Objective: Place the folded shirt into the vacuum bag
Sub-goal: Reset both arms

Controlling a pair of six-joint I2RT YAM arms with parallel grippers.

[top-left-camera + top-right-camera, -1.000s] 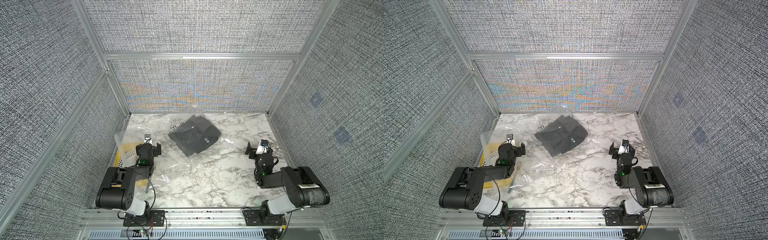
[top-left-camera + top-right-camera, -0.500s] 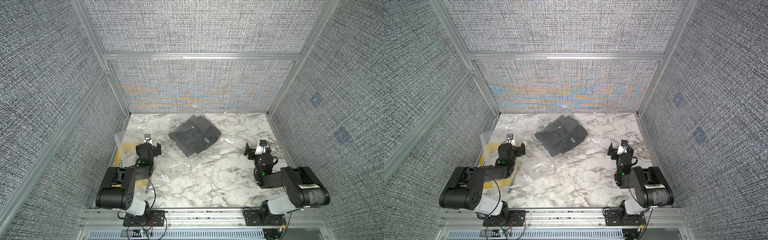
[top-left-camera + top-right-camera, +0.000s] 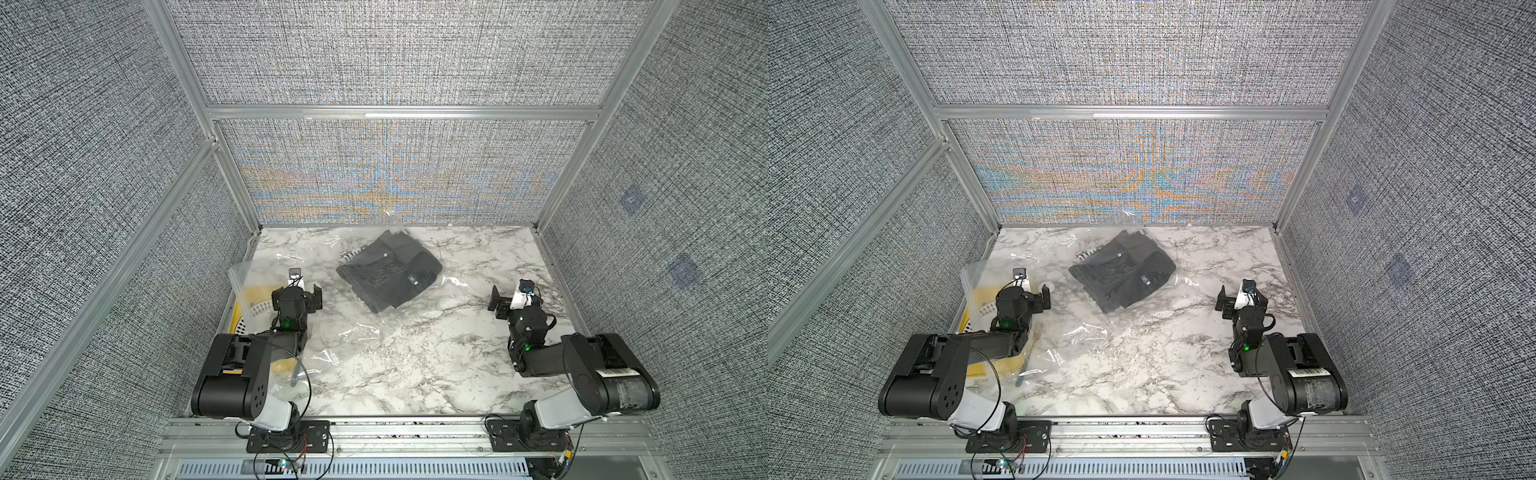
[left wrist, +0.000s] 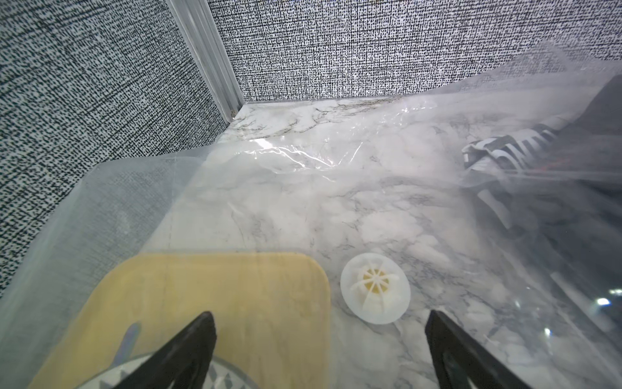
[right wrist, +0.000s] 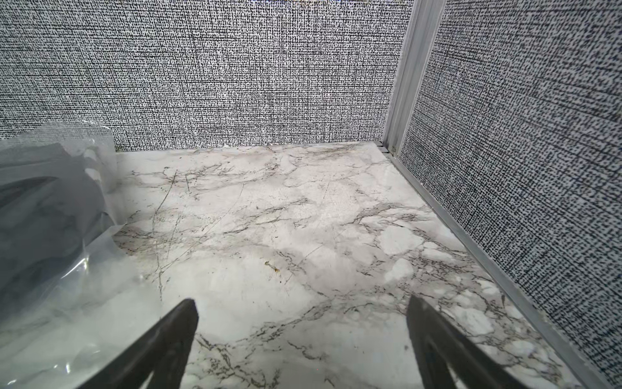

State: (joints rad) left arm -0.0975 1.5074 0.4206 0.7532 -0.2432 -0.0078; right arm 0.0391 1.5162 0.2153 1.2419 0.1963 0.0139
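Note:
The folded shirt (image 3: 388, 272) (image 3: 1121, 270) is black and lies toward the back middle of the marble table. Crinkled clear plastic of the vacuum bag (image 3: 357, 336) (image 3: 1088, 332) covers it, and it appears to be inside the bag. The bag spreads from the left wall to the table's middle. Its round white valve (image 4: 375, 289) (image 3: 1045, 287) lies just ahead of my left gripper (image 4: 319, 336) (image 3: 305, 297), which is open and empty above the bag. My right gripper (image 5: 303, 323) (image 3: 515, 303) is open over bare marble, right of the bag's edge (image 5: 111, 202).
A yellow board (image 4: 202, 303) (image 3: 249, 299) lies under the bag at the left, with a patterned plate (image 4: 222, 377) on it. Textured walls and aluminium posts (image 5: 404, 84) close in the back and both sides. Bare marble (image 5: 303, 219) stretches to the right.

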